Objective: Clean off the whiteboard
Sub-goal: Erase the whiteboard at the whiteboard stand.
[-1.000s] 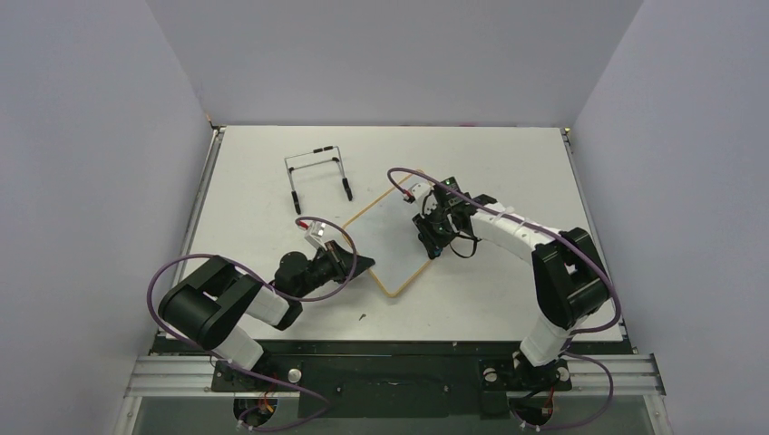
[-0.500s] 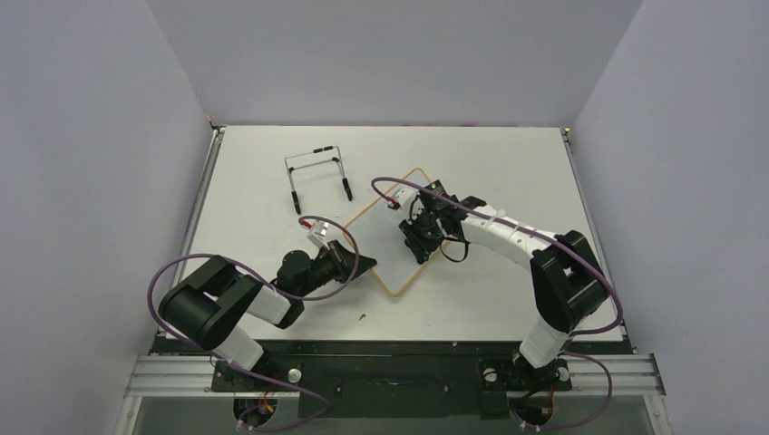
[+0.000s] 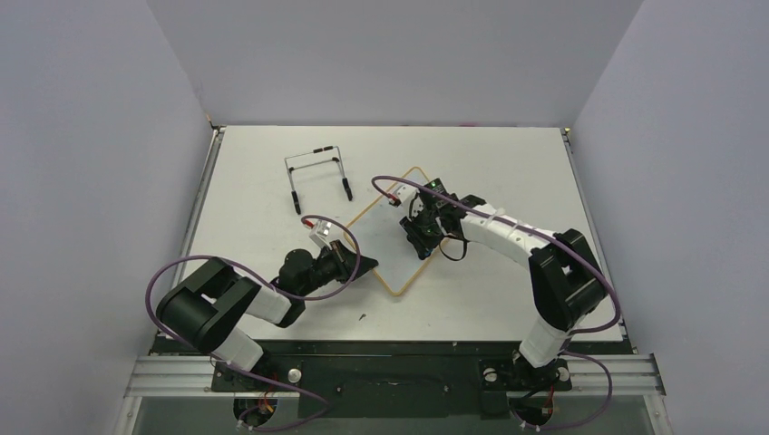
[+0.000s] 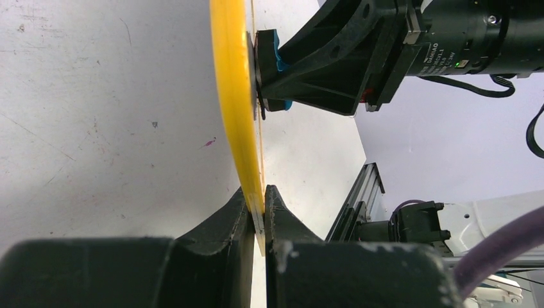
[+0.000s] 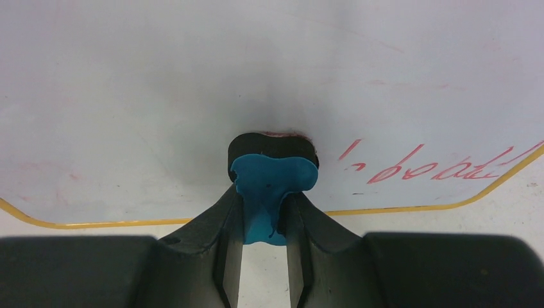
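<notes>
The whiteboard (image 3: 385, 236), white with a thin yellow frame, is held up over the table at its middle. My left gripper (image 3: 370, 265) is shut on the board's near-left edge (image 4: 247, 128), seen edge-on in the left wrist view. My right gripper (image 3: 423, 245) is shut on the blue eraser (image 5: 272, 183) and presses its dark felt face onto the board (image 5: 192, 96). Red handwriting (image 5: 442, 165) shows to the right of the eraser; faint red smears lie elsewhere. The eraser also shows in the left wrist view (image 4: 276, 51).
A silver wire easel stand (image 3: 316, 175) lies on the table behind and left of the board. Grey walls close in the table on three sides. A small dark speck (image 3: 361, 317) sits near the front edge.
My right gripper has slid the eraser slightly leftward across the board. My left gripper has kept its hold on the edge.
</notes>
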Available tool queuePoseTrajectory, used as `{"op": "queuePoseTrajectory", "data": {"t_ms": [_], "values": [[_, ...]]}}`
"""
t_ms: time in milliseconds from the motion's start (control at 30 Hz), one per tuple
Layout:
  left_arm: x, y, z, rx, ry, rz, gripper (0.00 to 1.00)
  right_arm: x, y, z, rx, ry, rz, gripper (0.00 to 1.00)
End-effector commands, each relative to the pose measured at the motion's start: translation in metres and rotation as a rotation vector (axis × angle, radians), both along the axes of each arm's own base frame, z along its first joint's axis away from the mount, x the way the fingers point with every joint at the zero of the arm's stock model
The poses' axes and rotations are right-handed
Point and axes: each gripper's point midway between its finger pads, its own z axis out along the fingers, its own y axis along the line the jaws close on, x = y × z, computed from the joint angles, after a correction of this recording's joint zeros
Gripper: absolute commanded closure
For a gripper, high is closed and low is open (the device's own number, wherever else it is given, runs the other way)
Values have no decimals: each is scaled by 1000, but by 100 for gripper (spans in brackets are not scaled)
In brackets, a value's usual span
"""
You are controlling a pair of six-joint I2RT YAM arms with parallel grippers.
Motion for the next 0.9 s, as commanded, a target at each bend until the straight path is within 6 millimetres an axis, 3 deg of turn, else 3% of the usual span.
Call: {"op": "queuePoseTrajectory", "data": {"t_ms": [0,133,333,467,567,633,733,867], "values": [[-21,-27,62,-126,-194,-173,100,28,22,22,111,-60,-39,100],[-21,-29,63,-120,-199,-178,100,58,-5,13,82,-53,-160,100],[-20,-29,63,-119,-199,-178,100,49,-22,-10,30,25,-173,100],[-21,-29,64,-121,-203,-179,100,12,-3,-14,93,135,-28,100],[-21,-30,65,-123,-205,-181,100,-17,26,3,157,136,121,100],[-22,-30,65,-123,-205,-185,100,-24,42,19,195,107,172,100],[-23,-30,65,-123,-208,-189,100,-11,49,36,212,36,153,100],[-23,-30,65,-123,-208,-191,100,35,23,32,160,-37,-32,100]]}}
